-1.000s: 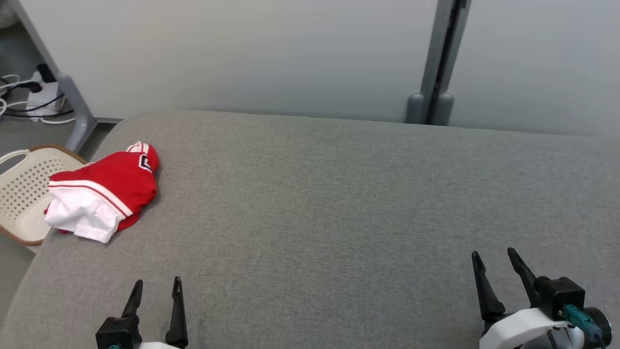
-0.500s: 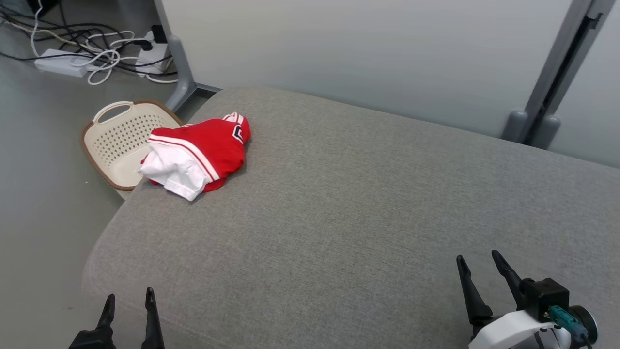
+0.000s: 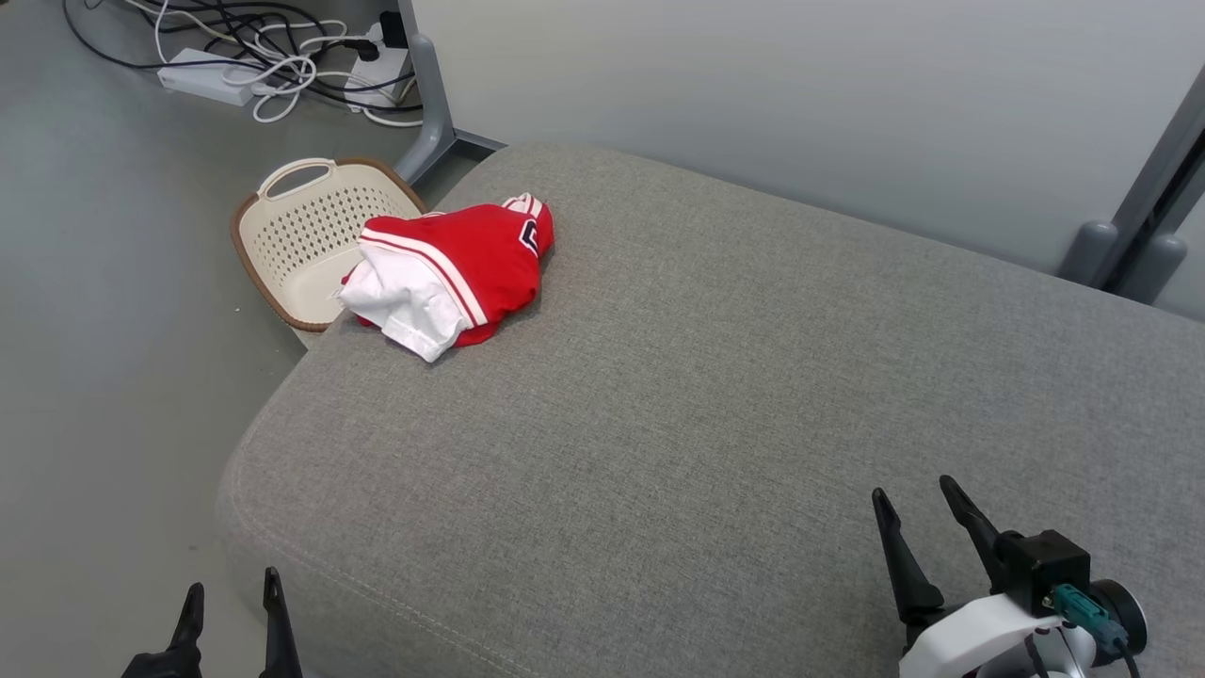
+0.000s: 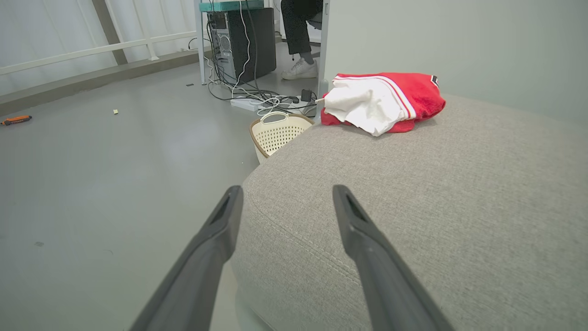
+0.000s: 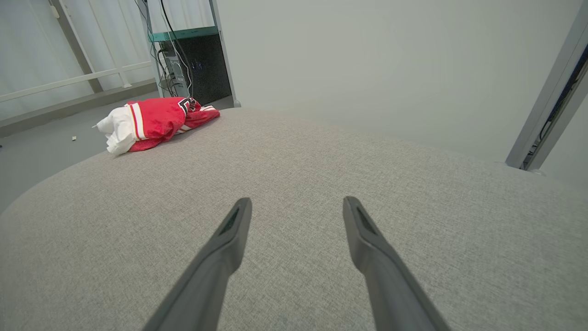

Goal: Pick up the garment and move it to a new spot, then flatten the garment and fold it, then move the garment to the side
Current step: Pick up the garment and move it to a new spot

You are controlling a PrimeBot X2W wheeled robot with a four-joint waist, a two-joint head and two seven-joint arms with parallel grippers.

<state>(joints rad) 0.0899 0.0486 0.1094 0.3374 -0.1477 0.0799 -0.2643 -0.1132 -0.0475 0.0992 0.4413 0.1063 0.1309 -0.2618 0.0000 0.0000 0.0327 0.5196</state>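
Note:
The garment [image 3: 452,278], red with white panels and stripes, lies bunched at the far left corner of the grey cushioned surface [image 3: 715,395]. It also shows in the left wrist view as the garment [image 4: 381,101] and in the right wrist view as the garment [image 5: 154,120]. My left gripper [image 3: 231,593] hangs open at the lower left, off the near left edge of the cushion, well short of the garment. Over the cushion's near right part my right gripper [image 3: 918,504] is open with nothing between its fingers [image 5: 229,230].
A cream perforated basket [image 3: 311,235] sits on the floor just left of the garment. Cables and a power strip [image 3: 202,75] lie on the floor behind it. A grey wall and a post [image 3: 1130,226] back the cushion. A person's foot [image 4: 301,69] stands by a computer tower [image 4: 241,41].
The head camera has swung to the left, so the garment, basket and cushion sit further right in the picture. Both grippers stay open.

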